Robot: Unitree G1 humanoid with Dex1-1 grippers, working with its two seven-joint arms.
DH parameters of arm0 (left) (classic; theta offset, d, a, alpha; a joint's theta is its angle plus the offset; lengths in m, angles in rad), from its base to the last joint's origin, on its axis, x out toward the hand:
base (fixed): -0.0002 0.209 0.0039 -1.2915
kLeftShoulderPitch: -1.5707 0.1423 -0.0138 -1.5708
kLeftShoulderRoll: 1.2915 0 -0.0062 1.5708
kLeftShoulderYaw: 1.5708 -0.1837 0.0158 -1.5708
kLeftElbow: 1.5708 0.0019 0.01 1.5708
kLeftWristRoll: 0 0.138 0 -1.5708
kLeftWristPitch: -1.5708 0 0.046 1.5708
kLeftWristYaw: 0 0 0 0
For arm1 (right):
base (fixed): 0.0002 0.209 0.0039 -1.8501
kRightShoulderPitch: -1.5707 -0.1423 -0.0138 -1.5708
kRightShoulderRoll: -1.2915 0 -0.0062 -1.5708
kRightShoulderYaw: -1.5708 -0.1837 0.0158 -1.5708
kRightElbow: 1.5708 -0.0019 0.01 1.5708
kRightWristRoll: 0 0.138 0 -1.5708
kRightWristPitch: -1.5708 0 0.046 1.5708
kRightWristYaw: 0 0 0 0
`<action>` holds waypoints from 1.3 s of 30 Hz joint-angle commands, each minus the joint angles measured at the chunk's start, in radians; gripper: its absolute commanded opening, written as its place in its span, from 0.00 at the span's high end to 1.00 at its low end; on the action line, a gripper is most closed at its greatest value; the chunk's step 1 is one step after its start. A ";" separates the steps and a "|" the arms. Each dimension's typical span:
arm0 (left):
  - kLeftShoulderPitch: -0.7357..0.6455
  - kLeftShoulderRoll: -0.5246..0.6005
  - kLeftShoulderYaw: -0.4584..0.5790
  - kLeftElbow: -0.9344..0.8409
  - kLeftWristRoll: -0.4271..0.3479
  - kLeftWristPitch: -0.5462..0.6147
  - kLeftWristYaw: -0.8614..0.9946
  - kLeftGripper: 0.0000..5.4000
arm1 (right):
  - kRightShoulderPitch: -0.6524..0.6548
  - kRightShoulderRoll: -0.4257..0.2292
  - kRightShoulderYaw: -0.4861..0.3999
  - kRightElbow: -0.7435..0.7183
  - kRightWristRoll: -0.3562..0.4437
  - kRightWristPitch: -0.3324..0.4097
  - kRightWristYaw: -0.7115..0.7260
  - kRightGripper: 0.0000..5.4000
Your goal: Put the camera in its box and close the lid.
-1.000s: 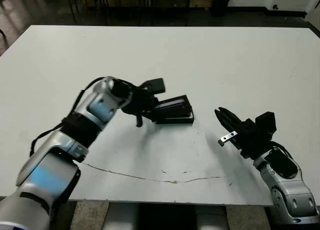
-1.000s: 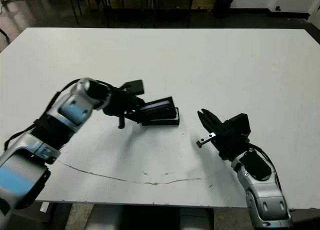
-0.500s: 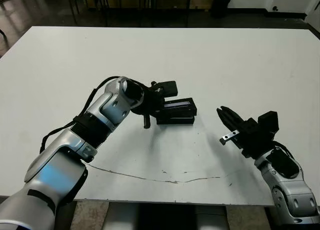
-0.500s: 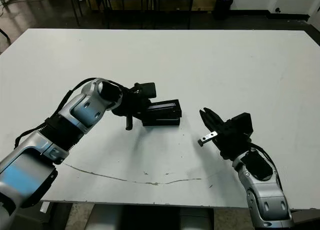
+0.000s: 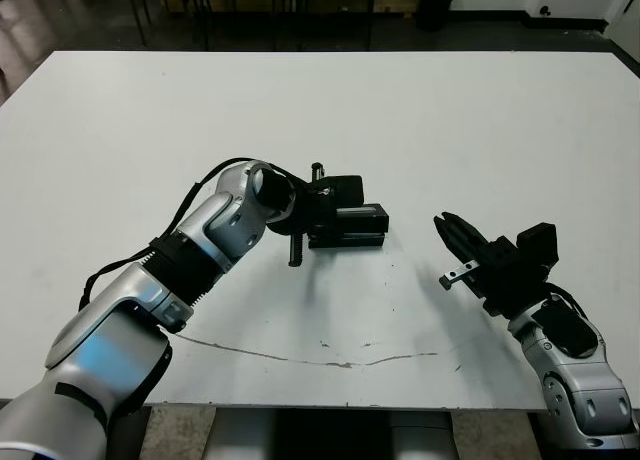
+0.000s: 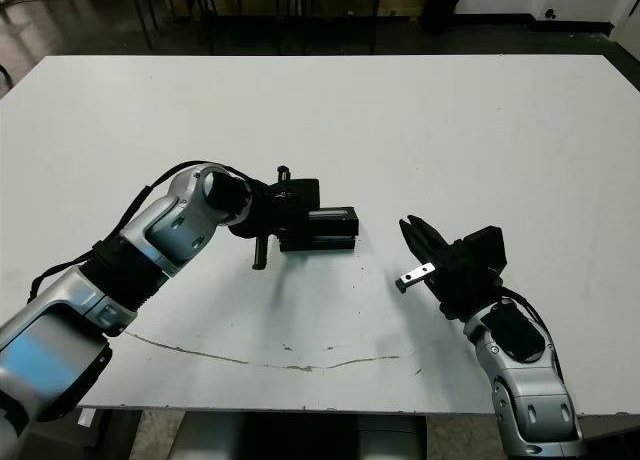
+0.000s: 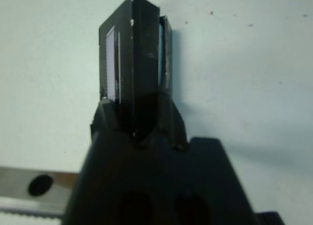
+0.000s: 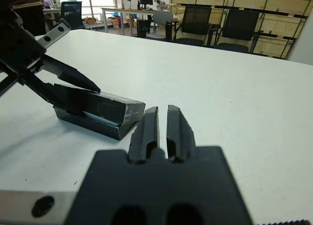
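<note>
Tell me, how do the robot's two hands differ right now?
The left hand reaches over the small black box mid-table, gripping its flat black lid; the right hand holds nothing. The left touches the box, while the right hovers apart, fingers together. Both have two black fingers.

Your head's two eyes look down across the bench [image 5: 480,120]; both wrist cameras sit close, sharing the box [image 8: 93,112].

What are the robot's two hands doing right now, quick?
Left gripper: shut on the lid, over the box.
Right gripper: shut, holding nothing.
</note>
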 commanded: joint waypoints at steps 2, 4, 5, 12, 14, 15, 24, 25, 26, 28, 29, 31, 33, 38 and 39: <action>0.087 0.016 -0.059 0.038 -0.005 0.016 -0.071 1.00 | 0.000 -0.002 0.005 0.003 -0.013 0.013 -0.005 1.00; 0.090 0.021 -0.061 0.030 -0.002 0.011 -0.069 1.00 | -0.001 -0.001 0.004 0.007 -0.012 0.008 -0.002 1.00; 0.092 0.023 -0.058 0.026 -0.005 0.021 -0.071 1.00 | 0.000 -0.002 0.003 0.009 -0.013 0.006 -0.002 1.00; 0.106 0.052 -0.021 -0.040 -0.048 0.092 -0.093 1.00 | -0.002 -0.003 0.002 0.006 -0.006 0.023 -0.001 1.00; 0.109 0.073 -0.008 -0.076 -0.057 0.103 -0.095 1.00 | -0.003 -0.001 0.005 0.009 -0.008 0.019 0.000 1.00; 0.109 0.082 0.003 -0.090 -0.068 0.118 -0.102 1.00 | -0.003 0.000 0.008 0.008 -0.012 0.019 -0.003 1.00; 0.136 0.194 0.140 -0.179 -0.216 -0.018 -0.170 0.67 | 0.001 -0.001 0.012 0.003 -0.021 0.019 -0.012 1.00; 0.141 0.205 0.153 -0.198 -0.229 -0.025 -0.172 0.63 | 0.002 -0.001 0.011 0.004 -0.019 0.017 -0.011 1.00; 0.148 0.214 0.168 -0.218 -0.246 -0.027 -0.175 0.59 | 0.002 -0.001 0.011 0.005 -0.018 0.017 -0.010 1.00; 0.163 0.226 0.202 -0.258 -0.289 -0.021 -0.184 0.50 | 0.002 -0.002 0.011 0.004 -0.019 0.017 -0.009 1.00; 0.169 0.230 0.219 -0.276 -0.314 -0.011 -0.190 0.46 | 0.001 -0.004 0.011 0.003 -0.021 0.020 -0.010 1.00; 0.174 0.244 0.243 -0.314 -0.349 0.020 -0.195 0.37 | -0.001 -0.004 0.009 0.006 -0.017 0.024 -0.008 1.00; 0.177 0.255 0.267 -0.351 -0.375 0.048 -0.182 0.29 | -0.003 -0.005 0.010 0.008 -0.018 0.026 -0.008 1.00; 0.214 0.235 0.373 -0.348 -0.437 0.040 -0.082 0.07 | -0.008 -0.006 0.010 0.008 -0.013 0.028 -0.002 1.00; 0.222 0.224 0.397 -0.330 -0.456 0.033 -0.063 0.03 | -0.008 -0.007 0.009 0.009 -0.013 0.026 0.000 1.00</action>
